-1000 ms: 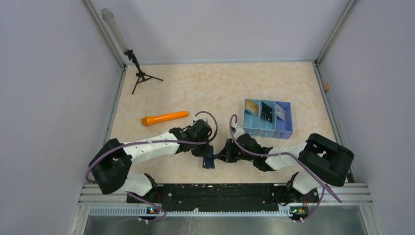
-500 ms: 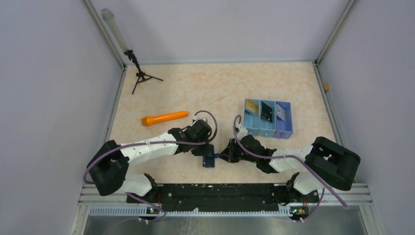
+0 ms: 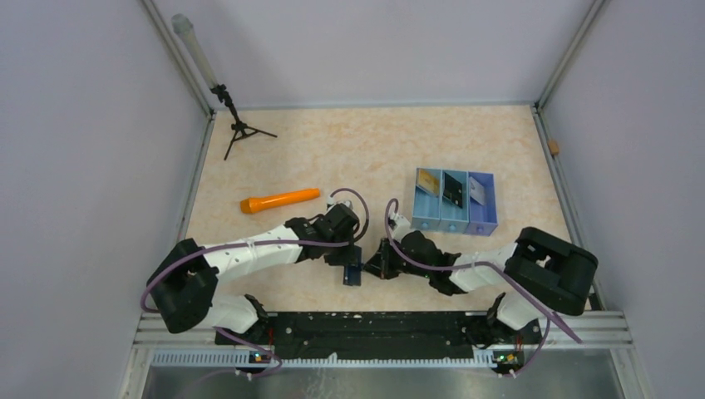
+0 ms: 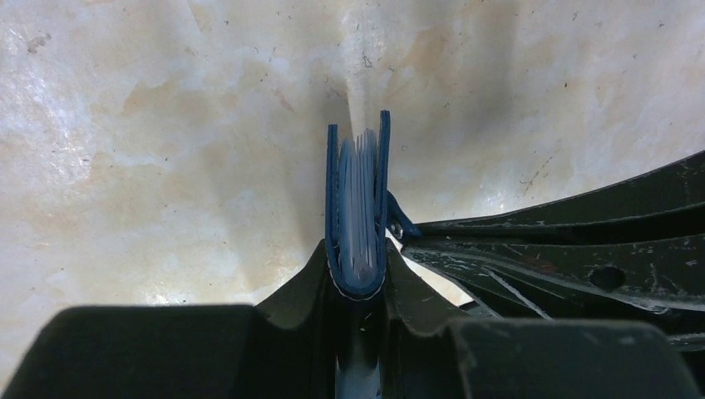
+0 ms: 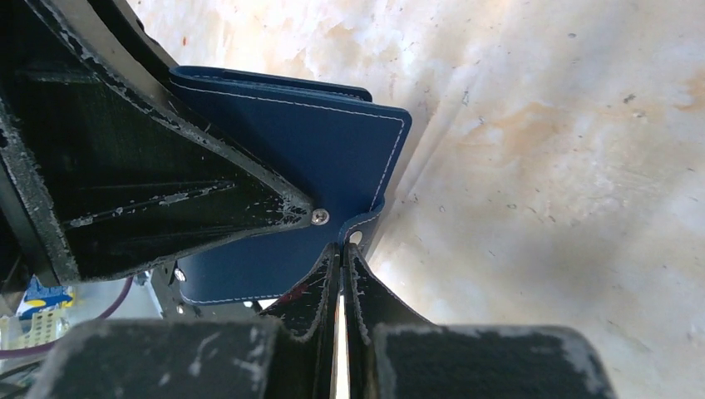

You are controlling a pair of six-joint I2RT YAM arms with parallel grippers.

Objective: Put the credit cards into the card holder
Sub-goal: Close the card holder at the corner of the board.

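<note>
The card holder (image 3: pixel 352 275) is a navy-blue wallet held on edge just above the table. My left gripper (image 4: pixel 357 249) is shut on its folded spine, with pale card slots showing between the covers (image 4: pixel 357 187). My right gripper (image 5: pixel 342 248) is shut, and its tips rest against the wallet's small snap tab (image 5: pixel 357 235). I cannot tell whether they pinch the tab. In the top view the two grippers meet near the front middle, the right gripper (image 3: pixel 372 268) just right of the wallet. The credit cards lie apart in a blue tray: gold (image 3: pixel 428 181), black (image 3: pixel 453 189), white (image 3: pixel 476 191).
The blue three-compartment tray (image 3: pixel 456 223) stands right of centre, behind my right arm. An orange torch-like object (image 3: pixel 280 200) lies left of centre. A small black tripod (image 3: pixel 239 129) stands at the back left corner. Walls enclose the table on three sides.
My right arm has shifted slightly left, bringing its shut tips closer against the wallet. The left gripper and the wallet have stayed put.
</note>
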